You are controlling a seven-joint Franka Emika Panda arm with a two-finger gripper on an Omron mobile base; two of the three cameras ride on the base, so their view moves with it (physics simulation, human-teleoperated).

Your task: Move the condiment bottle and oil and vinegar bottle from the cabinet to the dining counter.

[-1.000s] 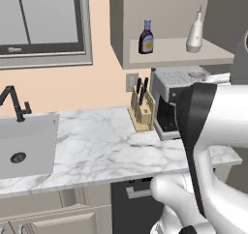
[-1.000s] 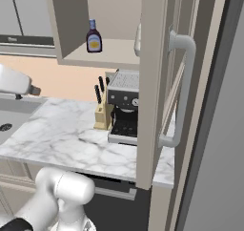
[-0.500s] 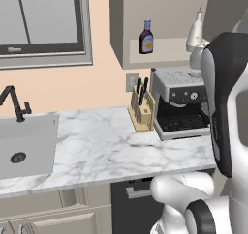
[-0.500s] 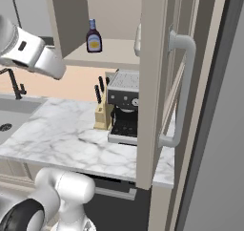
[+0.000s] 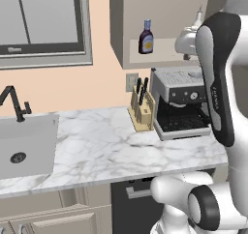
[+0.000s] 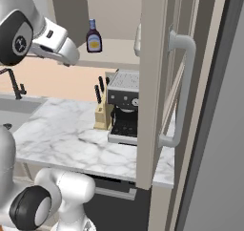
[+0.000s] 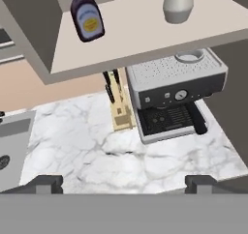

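The condiment bottle, dark brown with a blue cap and yellow label, stands upright at the left of the open cabinet's pale shelf. To its right on that shelf is the pale oil and vinegar bottle, partly hidden by my arm in the left base view. My gripper is open, its fingertips far apart with nothing between them. It hangs in front of the shelf, well short of both bottles. The dining counter is out of view.
A steel coffee machine and a knife block stand on the marble worktop under the cabinet. A sink with a black tap lies to the left. The open cabinet door with its bar handle juts out at the right.
My arm has swung up from low over the worktop to shelf height in front of the cabinet. The bottles have not moved and the gripper stayed open.
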